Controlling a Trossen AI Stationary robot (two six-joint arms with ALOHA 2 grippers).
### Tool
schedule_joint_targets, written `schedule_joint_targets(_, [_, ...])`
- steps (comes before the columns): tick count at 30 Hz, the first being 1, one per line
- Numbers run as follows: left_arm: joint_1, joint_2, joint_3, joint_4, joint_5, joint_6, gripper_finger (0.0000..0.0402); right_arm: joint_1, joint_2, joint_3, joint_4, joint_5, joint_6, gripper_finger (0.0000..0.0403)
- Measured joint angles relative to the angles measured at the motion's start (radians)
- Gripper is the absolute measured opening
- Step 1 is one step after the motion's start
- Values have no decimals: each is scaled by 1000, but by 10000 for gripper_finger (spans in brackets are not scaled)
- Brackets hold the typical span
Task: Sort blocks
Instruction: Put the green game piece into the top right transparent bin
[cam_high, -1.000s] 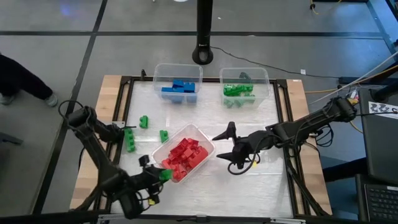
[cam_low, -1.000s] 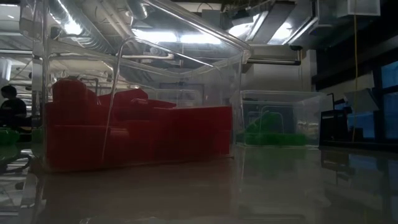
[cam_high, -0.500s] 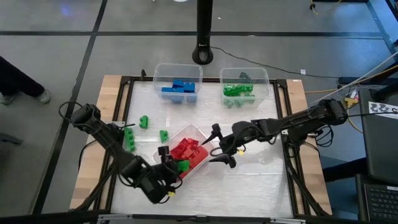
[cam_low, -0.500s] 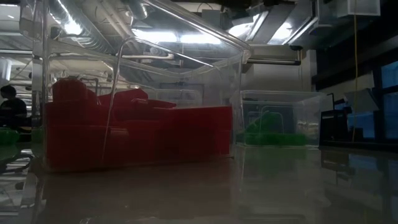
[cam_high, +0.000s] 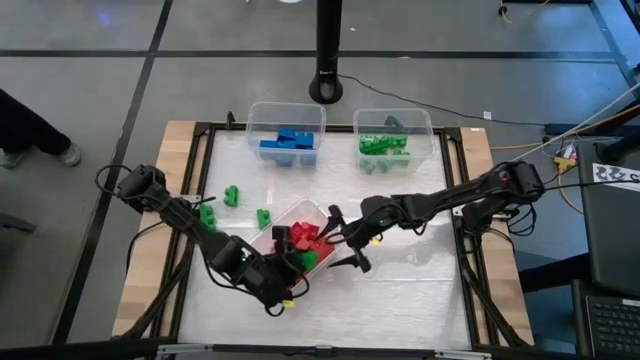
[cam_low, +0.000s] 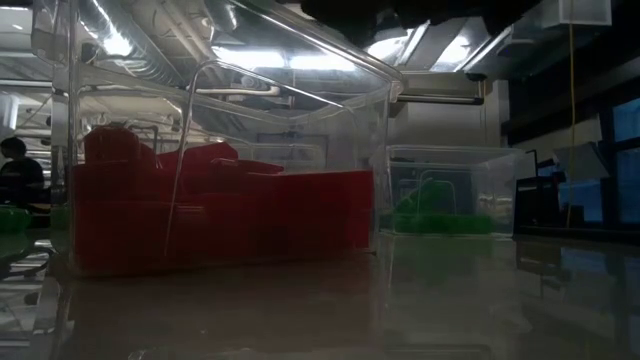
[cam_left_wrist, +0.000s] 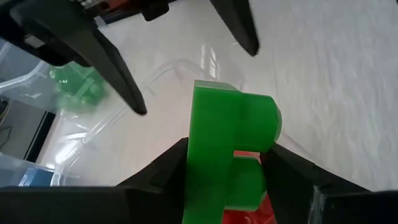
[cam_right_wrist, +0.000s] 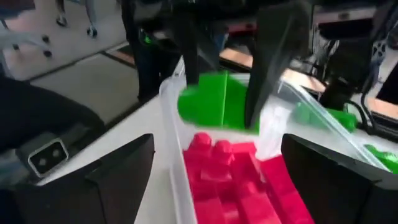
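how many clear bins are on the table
3. The clear plastic bin of blue blocks sits at the table's far edge, the clear bin of green blocks beside it, and the clear bin of red blocks in the middle, between both grippers.

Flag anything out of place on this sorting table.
The left claw holds a green block right over the bin of red blocks, while the green bin sits at the table's far edge. The right claw hangs open beside it. Three green blocks lie loose on the table, unsorted.

No legible text or labels.
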Motion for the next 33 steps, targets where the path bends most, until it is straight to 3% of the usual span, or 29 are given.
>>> schedule_joint_targets(18, [108, 0, 0, 86, 126, 204, 156, 0, 23, 0, 60, -153, 31, 342])
schedule_joint_targets(22, [129, 0, 0, 86, 158, 228, 156, 0, 23, 0, 57, -161, 30, 301])
schedule_joint_targets(33, [136, 0, 0, 112, 173, 261, 157, 0, 22, 0, 63, -117, -21, 133])
